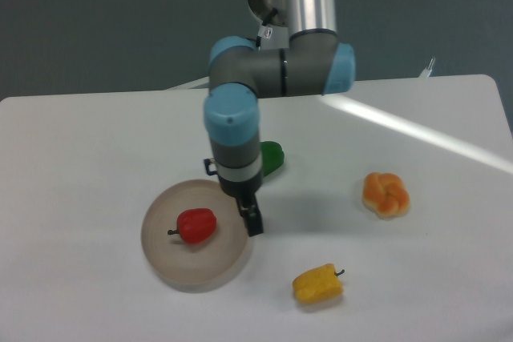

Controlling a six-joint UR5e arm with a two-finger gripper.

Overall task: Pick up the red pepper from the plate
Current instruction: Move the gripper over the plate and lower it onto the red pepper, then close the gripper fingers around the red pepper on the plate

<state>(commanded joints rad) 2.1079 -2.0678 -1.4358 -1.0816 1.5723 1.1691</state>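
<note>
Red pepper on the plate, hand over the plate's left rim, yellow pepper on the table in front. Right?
Not quite. The camera view shows the hand over the plate's right rim, not the left. The rest holds: the red pepper sits on the plate, and the yellow pepper lies on the table in front.

I see the claw hanging over the right edge of the plate. The red pepper lies on the plate, just left of the claw, with its stem pointing away from it. The green pepper sits on the table behind the claw, partly hidden by the arm. The yellow pepper lies in front of the claw and to its right. A bread roll rests far off to the claw's right, well apart from everything else.
</note>
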